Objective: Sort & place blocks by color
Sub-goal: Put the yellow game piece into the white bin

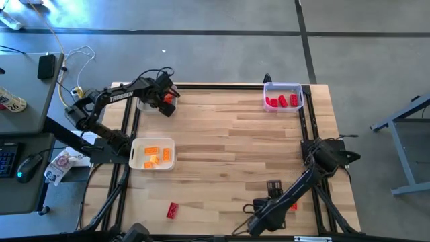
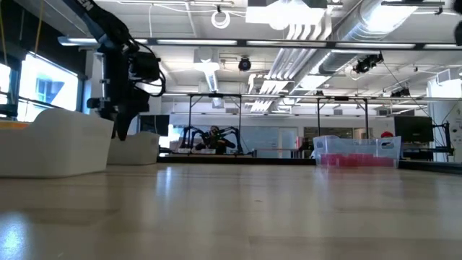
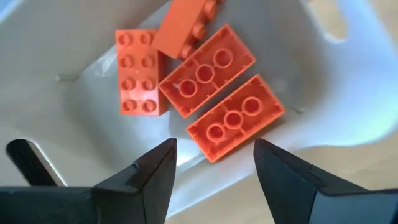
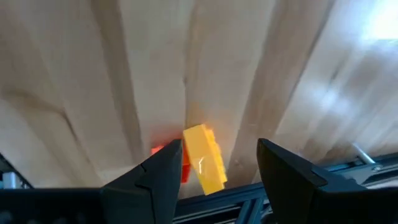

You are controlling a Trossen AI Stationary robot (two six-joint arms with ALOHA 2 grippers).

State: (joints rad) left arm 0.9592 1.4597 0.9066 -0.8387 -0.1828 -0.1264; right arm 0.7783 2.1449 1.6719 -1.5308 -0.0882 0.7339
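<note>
My left gripper (image 1: 166,98) hangs open over the far-left white tray (image 1: 146,105). In the left wrist view, its fingers (image 3: 214,168) stand above several orange blocks (image 3: 208,93) lying flat in that tray, touching none. My right gripper (image 4: 214,165) is open low over the table's near right part. A yellow block (image 4: 205,158) lies below its fingers, with a red block (image 4: 166,151) just beside it; neither finger touches them. Yellow-orange blocks (image 1: 153,156) lie in a second white tray. Red blocks (image 1: 281,101) lie in the clear tray.
A lone red block (image 1: 173,210) lies on the wood near the table's near edge. The clear tray (image 2: 357,152) stands at the far right corner. The two white trays (image 2: 58,141) stand on the left side. A black frame runs along the table's edges.
</note>
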